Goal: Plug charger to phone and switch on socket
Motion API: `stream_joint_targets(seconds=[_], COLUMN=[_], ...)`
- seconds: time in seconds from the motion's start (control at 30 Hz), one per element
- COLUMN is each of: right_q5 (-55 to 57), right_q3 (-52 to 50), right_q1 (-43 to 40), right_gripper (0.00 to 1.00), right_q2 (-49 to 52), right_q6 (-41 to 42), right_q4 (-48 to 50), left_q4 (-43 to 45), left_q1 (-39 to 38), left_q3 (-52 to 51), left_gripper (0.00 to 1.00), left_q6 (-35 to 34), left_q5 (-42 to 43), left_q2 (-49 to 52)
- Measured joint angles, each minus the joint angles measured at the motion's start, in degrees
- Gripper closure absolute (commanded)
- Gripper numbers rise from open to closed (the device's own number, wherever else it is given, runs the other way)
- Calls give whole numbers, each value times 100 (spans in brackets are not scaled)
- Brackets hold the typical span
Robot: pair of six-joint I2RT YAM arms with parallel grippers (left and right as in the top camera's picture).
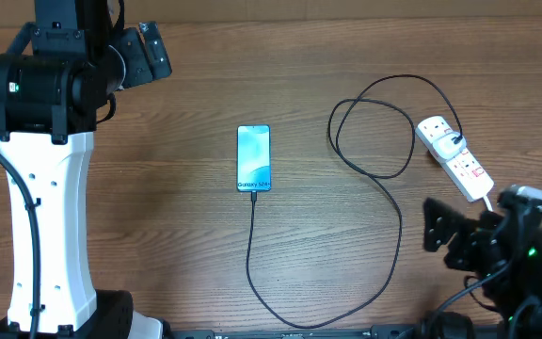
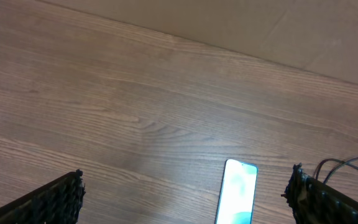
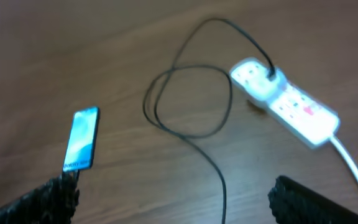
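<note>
Wood table [image 1: 167,235]: charger [image 1: 252,226] between phone [image 1: 254,158] and socket [image 1: 454,155]

1 ea: phone [image 1: 254,157], charger [image 1: 251,235], socket [image 1: 454,157]

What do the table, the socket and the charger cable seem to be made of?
Table: wood or wood-look laminate with a matt finish; brown grain lines show.
Socket: smooth white moulded plastic, perhaps slightly glossy.
Charger: thin black cable, probably with a rubbery plastic sheath, since it lies in loose loops.
</note>
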Motion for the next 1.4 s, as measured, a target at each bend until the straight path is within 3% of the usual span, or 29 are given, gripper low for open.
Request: stream_joint_targets(seconds=[0.27, 0.53, 0.97, 1.4], right_q5=[-83, -186, -295, -291], right_q3=[-1316, -2245, -3121, -4286], right_q1=[175, 177, 400, 546], right_gripper=[0, 0, 0, 0], right_q2=[-1628, -2435, -2806, -2817], right_q6=[-686, -837, -1027, -1235], right_q4=[1067, 2299, 3713, 5759], left_q4=[2, 2, 2, 2], left_q1=[0, 0, 0, 0], left_q3=[0, 0, 0, 0], left_gripper=[0, 0, 0, 1], left_q6=[0, 0, 0, 0], left_q5=[0, 0, 0, 0], left_q2=[0, 0, 0, 0])
